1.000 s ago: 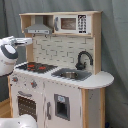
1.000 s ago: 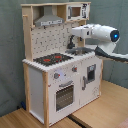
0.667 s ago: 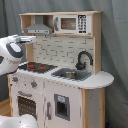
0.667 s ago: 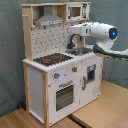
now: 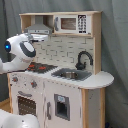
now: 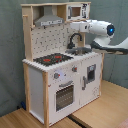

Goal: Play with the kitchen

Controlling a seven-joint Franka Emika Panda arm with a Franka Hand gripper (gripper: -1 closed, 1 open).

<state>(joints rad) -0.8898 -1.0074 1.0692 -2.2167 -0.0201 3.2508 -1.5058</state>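
Kitchen (image 6: 60, 75) stands on the wooden tabletop in both exterior views, oven door (image 6: 65, 95) closed. We see our arm (image 6: 92, 27) reaching over the stove; nothing looks handled yet. Whether our end effector is apart or together, we cannot tell.

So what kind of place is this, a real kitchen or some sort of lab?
Probably a lab or test setup, not a real kitchen. The kitchen is a toy standing on a wooden tabletop, a plain grey curtain hangs behind it, and a white robot arm reaches in over its counter.
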